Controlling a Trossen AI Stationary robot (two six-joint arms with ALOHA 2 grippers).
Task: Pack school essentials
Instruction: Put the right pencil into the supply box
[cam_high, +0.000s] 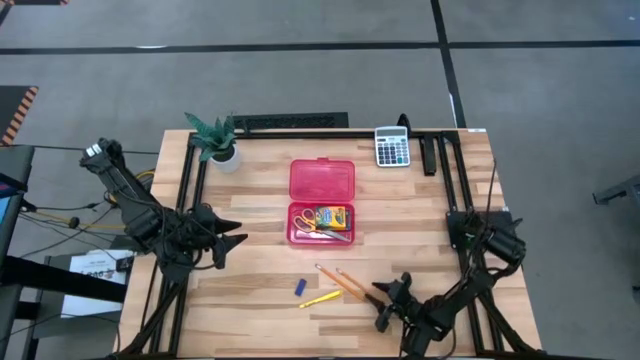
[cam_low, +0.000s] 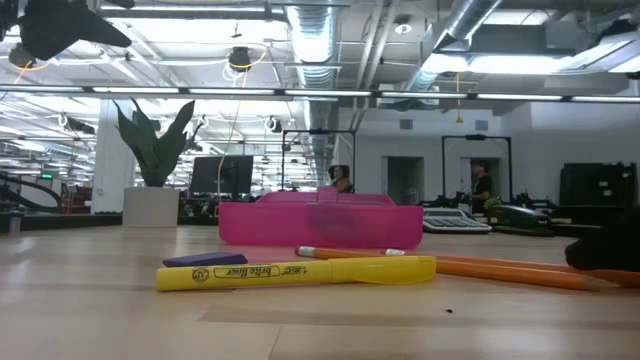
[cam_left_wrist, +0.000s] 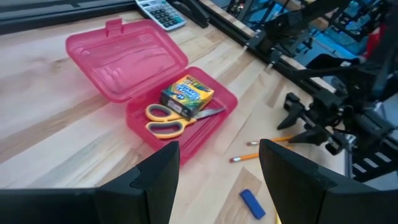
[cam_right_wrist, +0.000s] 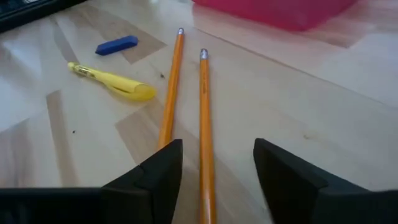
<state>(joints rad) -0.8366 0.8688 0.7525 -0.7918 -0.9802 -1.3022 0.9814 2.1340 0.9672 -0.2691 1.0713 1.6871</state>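
I am holding my right claw (cam_right_wrist: 211, 180) low over the table (cam_high: 420, 225), fingers spread apart, with the two orange pencils (cam_right_wrist: 186, 112) lying side by side just ahead of it, one running between my fingers. Off to one side of them are lying the yellow pen-like stick (cam_right_wrist: 112, 81) and the tiny blue eraser (cam_right_wrist: 117, 45). Farther ahead the open pink case (cam_high: 321, 205) is holding the yellow-handled scissors (cam_left_wrist: 168, 120) and the crayon box (cam_left_wrist: 188, 95). My left claw (cam_left_wrist: 214, 180) is waiting open, well apart from the case.
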